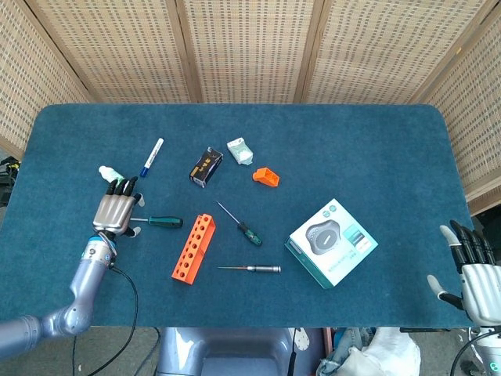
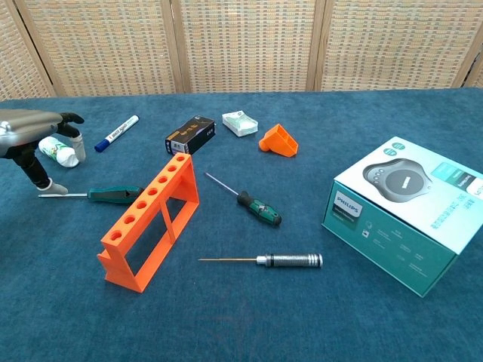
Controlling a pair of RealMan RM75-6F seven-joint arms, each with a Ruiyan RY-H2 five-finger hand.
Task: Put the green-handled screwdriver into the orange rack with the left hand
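The right hand (image 1: 473, 276) sits at the near right corner of the table (image 1: 376, 149), fingers apart and holding nothing. Nearest on the cloth lies a silver-handled driver (image 2: 290, 261), with the teal box (image 2: 404, 211) to its right. The orange rack (image 2: 148, 219) stands upright just left of the driver, its row of holes facing up and all unfilled. Between rack and box lies a black-and-green driver (image 2: 259, 208), tilted, its shaft pointing away.

The green-handled screwdriver (image 2: 113, 194) lies flat on the cloth just left of the rack, handle toward the rack and thin shaft pointing left. The left hand (image 1: 116, 211) hovers over that shaft end, palm down, fingers spread and gripping nothing; in the chest view the thumb tip comes down at the shaft tip, though whether it touches I cannot tell.

Beyond the hand lies a small white bottle (image 2: 57, 151), partly hidden by the fingers, then a blue marker (image 2: 116, 133). Further back stand a black carton (image 2: 190, 135), a small white packet (image 2: 240, 123) and an orange bin (image 2: 278, 141)
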